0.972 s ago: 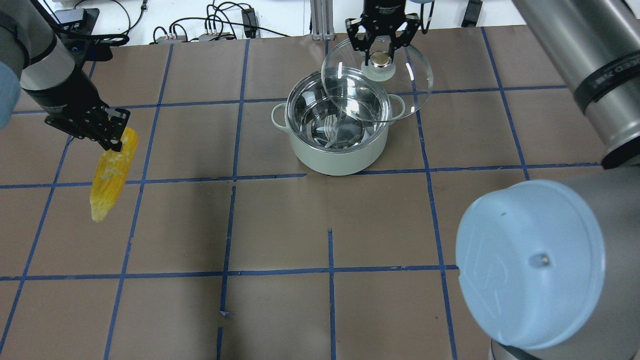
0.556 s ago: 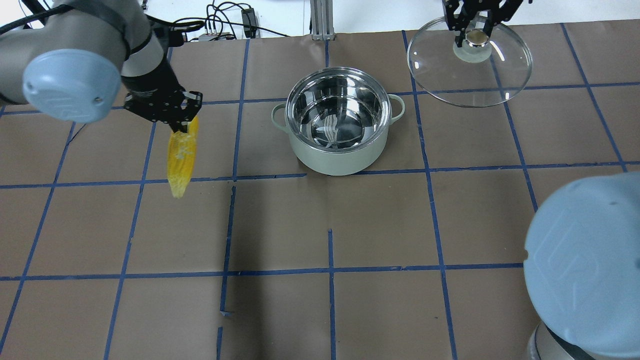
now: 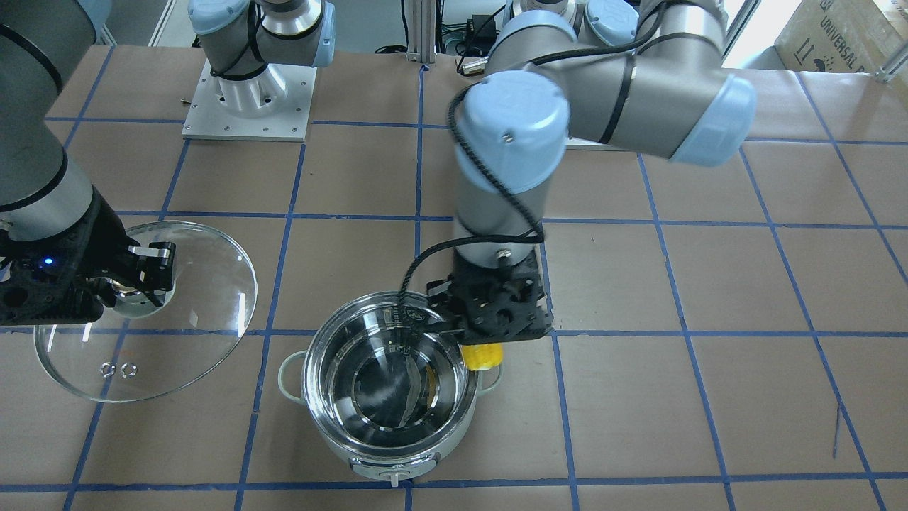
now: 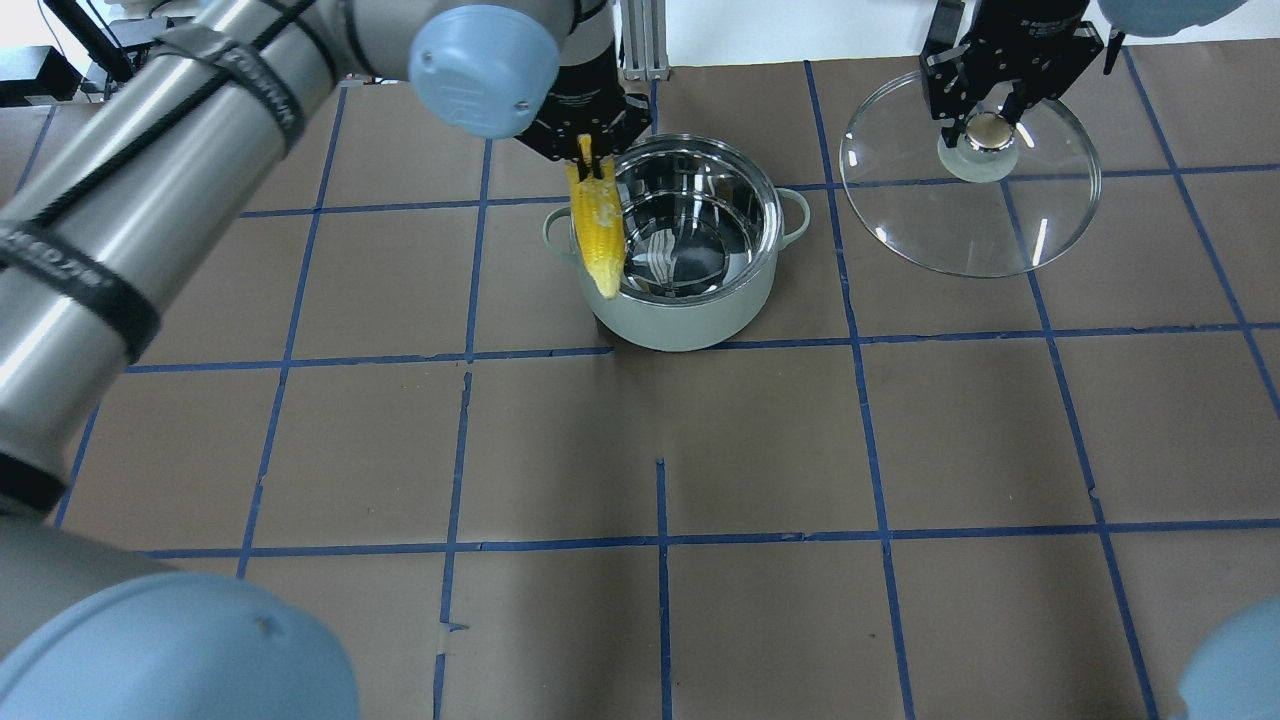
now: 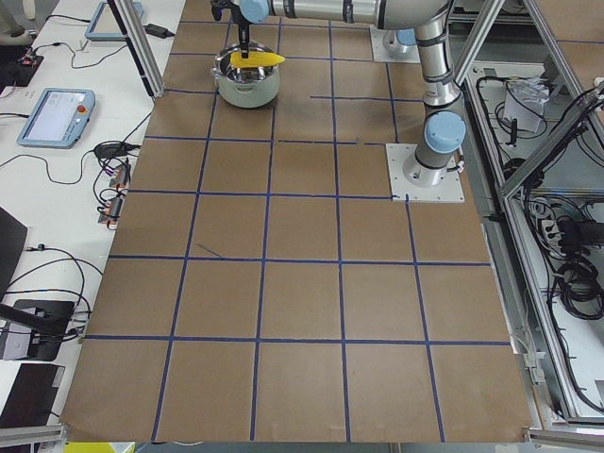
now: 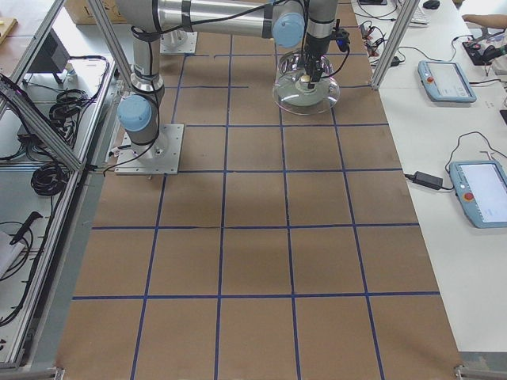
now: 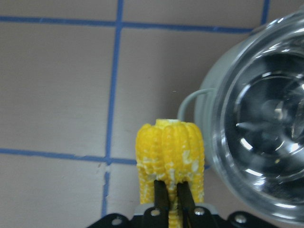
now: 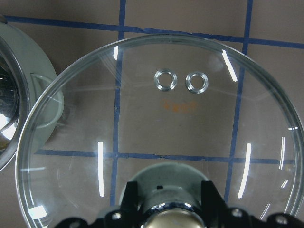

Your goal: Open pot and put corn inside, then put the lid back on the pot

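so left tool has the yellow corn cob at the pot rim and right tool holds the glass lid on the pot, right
Not on it: the overhead exterior view shows the right tool holding the round clear glass lid beside the open grey-green steel pot. The left tool with the yellow corn cob is as you say.
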Action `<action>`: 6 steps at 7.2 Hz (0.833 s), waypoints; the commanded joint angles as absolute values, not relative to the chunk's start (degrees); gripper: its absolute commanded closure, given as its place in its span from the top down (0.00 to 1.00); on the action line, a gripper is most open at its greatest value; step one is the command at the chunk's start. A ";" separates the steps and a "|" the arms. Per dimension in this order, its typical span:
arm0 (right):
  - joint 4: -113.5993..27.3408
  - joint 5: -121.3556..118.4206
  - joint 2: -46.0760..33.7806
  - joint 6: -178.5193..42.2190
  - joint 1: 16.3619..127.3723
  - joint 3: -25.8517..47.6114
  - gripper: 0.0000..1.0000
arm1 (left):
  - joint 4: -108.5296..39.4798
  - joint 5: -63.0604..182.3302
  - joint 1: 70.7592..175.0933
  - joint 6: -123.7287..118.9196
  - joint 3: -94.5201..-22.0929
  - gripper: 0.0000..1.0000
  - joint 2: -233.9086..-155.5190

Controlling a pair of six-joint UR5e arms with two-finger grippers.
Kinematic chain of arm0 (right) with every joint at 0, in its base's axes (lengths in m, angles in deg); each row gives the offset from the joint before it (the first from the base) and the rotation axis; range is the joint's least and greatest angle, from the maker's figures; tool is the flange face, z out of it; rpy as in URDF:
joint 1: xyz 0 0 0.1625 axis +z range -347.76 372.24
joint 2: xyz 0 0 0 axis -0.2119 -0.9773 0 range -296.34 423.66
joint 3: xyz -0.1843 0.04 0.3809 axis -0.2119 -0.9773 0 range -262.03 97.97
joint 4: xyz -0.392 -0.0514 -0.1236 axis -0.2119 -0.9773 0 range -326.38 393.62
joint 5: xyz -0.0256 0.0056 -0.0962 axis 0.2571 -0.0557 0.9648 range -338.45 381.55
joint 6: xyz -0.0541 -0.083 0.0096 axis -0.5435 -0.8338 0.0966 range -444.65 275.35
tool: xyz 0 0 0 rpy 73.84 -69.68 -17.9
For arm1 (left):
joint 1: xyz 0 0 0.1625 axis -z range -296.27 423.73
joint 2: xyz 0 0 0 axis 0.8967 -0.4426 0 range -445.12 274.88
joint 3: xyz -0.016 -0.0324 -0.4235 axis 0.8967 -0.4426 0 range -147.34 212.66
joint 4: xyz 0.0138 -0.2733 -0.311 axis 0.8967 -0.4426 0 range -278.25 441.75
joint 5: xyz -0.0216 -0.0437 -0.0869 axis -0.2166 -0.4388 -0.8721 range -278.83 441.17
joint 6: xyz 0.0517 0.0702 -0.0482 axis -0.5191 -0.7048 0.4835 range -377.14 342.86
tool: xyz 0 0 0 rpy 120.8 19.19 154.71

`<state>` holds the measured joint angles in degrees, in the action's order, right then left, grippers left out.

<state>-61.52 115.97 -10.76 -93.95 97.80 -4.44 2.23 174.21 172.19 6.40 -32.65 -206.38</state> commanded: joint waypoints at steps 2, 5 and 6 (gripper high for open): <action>-62.71 114.29 -11.57 -96.69 93.45 -2.75 0.09 | 2.21 172.84 175.27 8.79 -27.54 0.04 -212.56; -62.62 114.19 -11.57 -96.78 93.45 -2.75 0.09 | 3.18 173.19 174.74 8.09 -27.63 0.37 -213.08; -62.62 114.19 -11.57 -96.78 93.36 -2.75 0.09 | 4.14 173.62 174.48 8.18 -27.11 0.99 -214.05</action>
<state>-62.63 114.22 -11.57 -96.77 93.44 -2.75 3.22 173.21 174.76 8.19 -27.55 -213.14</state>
